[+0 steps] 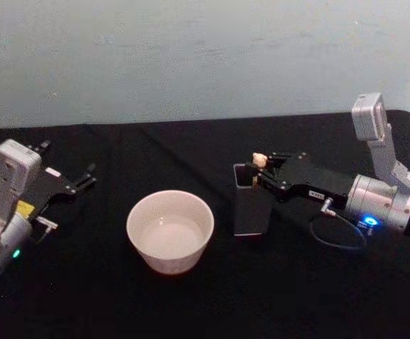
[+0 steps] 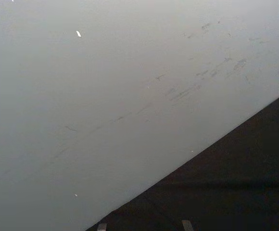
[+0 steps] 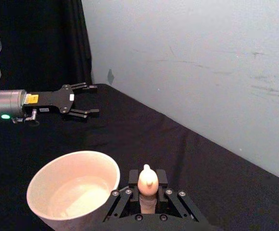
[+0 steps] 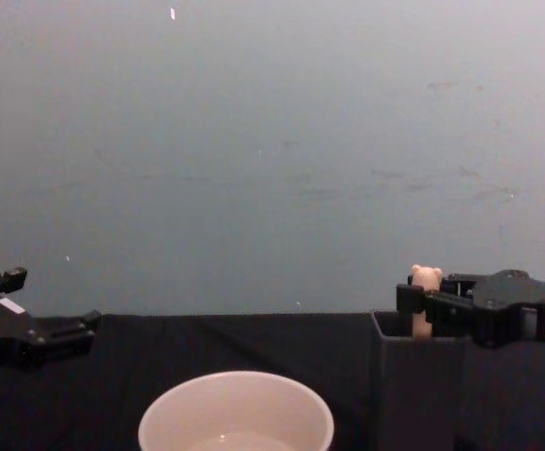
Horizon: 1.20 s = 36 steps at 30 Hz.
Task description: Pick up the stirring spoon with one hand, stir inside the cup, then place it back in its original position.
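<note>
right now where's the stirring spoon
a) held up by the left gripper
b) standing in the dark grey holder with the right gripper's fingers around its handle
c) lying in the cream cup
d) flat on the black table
b: the stirring spoon stands upright in the dark grey holder, its bear-topped handle between the fingers of the right gripper, while the cup holds no spoon and the left gripper sits open off to the side.

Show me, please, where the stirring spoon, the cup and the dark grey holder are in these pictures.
stirring spoon point(image 3: 147, 179): right wrist view, on the bear head topping its handle.
cup point(image 1: 170, 210): head view, on the far part of its cream rim.
dark grey holder point(image 1: 250, 208): head view, on its front wall.
</note>
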### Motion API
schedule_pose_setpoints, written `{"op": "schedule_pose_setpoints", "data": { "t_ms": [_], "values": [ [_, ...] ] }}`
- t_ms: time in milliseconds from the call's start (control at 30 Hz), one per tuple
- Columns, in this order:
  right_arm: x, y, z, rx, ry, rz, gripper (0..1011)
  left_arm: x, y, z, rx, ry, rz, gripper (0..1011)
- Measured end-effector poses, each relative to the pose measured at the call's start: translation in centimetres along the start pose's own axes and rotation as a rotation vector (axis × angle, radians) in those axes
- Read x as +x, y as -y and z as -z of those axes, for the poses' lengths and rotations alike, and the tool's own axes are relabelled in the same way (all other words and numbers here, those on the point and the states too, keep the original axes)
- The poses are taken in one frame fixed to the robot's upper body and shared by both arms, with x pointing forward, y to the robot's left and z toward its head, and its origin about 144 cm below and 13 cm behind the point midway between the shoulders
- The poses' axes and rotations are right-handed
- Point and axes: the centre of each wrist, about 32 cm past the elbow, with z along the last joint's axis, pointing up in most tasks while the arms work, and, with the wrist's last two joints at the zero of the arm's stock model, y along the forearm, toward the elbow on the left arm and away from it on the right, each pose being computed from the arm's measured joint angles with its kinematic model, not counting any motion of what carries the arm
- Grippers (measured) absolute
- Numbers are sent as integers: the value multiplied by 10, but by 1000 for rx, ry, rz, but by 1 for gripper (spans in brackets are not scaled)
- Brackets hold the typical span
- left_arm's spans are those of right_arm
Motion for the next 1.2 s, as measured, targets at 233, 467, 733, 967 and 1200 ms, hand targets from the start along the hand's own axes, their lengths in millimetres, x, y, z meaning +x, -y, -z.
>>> {"op": "schedule_pose_setpoints", "data": {
  "t_ms": [233, 467, 733, 967, 1200],
  "values": [
    [0, 0, 0, 2, 0, -1, 388, 0, 0, 0, 0, 0, 0, 1002],
    [0, 0, -1, 4, 1, -2, 640, 0, 0, 0, 0, 0, 0, 1001],
    [0, 0, -1, 5, 1, -2, 885, 0, 0, 0, 0, 0, 0, 1001],
    [0, 0, -1, 5, 2, -2, 1002, 0, 0, 0, 0, 0, 0, 1001],
    [4, -1, -7, 36, 26, 7, 1000, 0, 0, 0, 0, 0, 0, 1001]
  ]
}}
